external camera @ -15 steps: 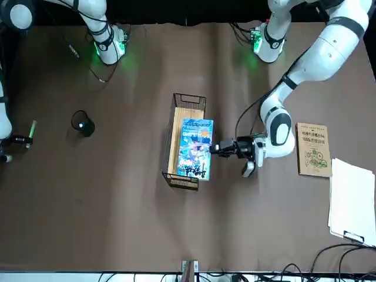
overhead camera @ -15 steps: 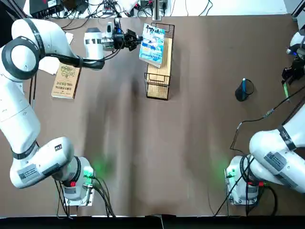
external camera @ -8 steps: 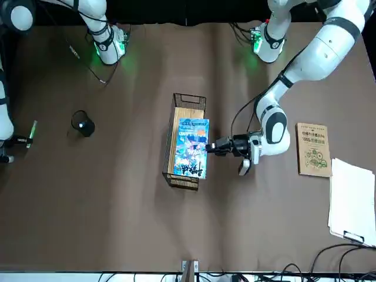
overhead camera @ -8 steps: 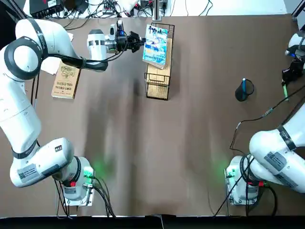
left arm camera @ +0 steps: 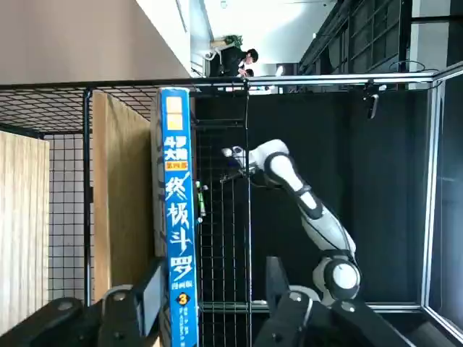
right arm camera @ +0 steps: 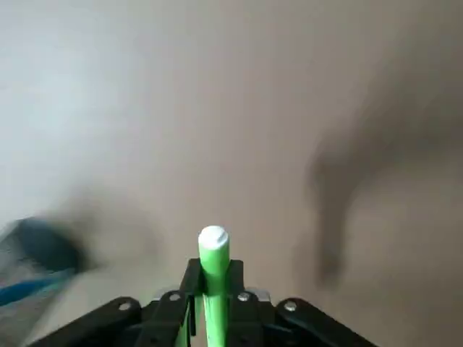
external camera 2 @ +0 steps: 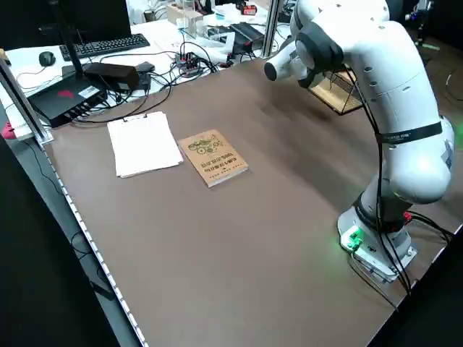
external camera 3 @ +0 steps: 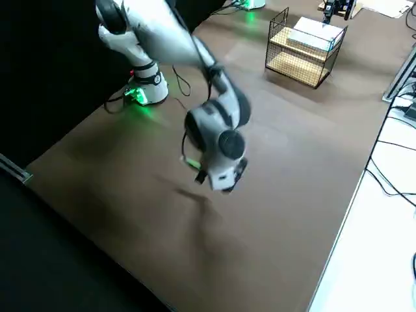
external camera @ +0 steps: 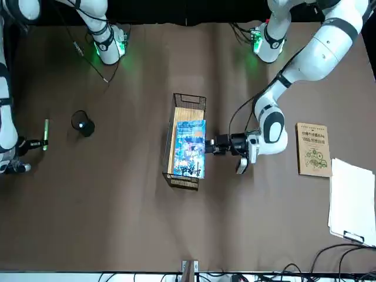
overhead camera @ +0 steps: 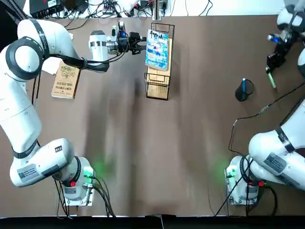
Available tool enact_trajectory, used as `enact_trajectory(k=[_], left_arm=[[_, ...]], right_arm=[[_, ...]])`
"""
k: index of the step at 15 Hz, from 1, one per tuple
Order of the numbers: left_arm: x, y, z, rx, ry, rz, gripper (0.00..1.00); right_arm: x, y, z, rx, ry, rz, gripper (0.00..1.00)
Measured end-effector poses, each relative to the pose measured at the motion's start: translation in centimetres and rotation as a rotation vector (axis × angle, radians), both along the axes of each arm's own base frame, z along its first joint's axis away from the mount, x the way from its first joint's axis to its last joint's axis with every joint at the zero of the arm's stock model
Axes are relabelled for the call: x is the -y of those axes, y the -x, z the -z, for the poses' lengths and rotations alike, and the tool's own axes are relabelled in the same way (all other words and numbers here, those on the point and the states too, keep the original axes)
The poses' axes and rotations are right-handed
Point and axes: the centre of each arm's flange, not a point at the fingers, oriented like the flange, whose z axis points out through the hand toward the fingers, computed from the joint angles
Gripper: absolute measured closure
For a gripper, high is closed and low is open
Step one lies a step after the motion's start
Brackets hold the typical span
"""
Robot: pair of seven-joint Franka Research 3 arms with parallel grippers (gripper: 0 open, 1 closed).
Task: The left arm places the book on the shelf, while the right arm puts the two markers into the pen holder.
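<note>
The light-blue book (overhead camera: 157,49) lies along the top of the black wire shelf (overhead camera: 157,77), near its far end. My left gripper (overhead camera: 141,43) is at the book's left edge. In the left wrist view its fingers stand apart, and the book's spine (left arm camera: 176,217) rests against one finger (left arm camera: 150,293). My right gripper (overhead camera: 273,61) is shut on the green marker (overhead camera: 270,79), which hangs off to the right of the pen holder (overhead camera: 242,91) and a little farther from the base. A blue marker (overhead camera: 243,85) stands in the pen holder. The green marker (right arm camera: 213,278) sits upright between the right gripper's fingers.
A tan-brown book (overhead camera: 66,81) lies left of the shelf, with white clipboard paper (external camera: 351,202) beyond it. Cables and electronics line the far table edge (overhead camera: 109,7). The right arm's cable (overhead camera: 248,119) trails across the table near the pen holder.
The left gripper pushed the book further over the shelf, and it now lies straighter along it. The right gripper moved left and away from its base with the green marker.
</note>
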Motion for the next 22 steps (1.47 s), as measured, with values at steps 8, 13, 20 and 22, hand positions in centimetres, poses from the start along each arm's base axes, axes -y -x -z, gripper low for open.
enact_trajectory(k=[8,13,20,22], left_arm=[[-0.6,-0.1,1.2,-0.012,-0.025,-0.013,0.0],[-1.0,0.4,3.6,0.0,-0.075,-0.006,0.0],[-9.6,-3.3,3.5,-0.105,-0.241,0.112,0.0],[-11.9,-4.8,1.5,-0.18,-0.342,0.189,0.0]], right_arm=[[-10.3,0.0,-9.7,0.015,-0.545,-0.02,0.83],[-8.5,2.2,-7.9,0.238,-0.934,-0.069,0.83],[-1.8,9.0,2.2,0.725,-1.284,-0.228,0.83],[-2.2,9.1,4.2,0.796,-1.328,-0.26,0.83]])
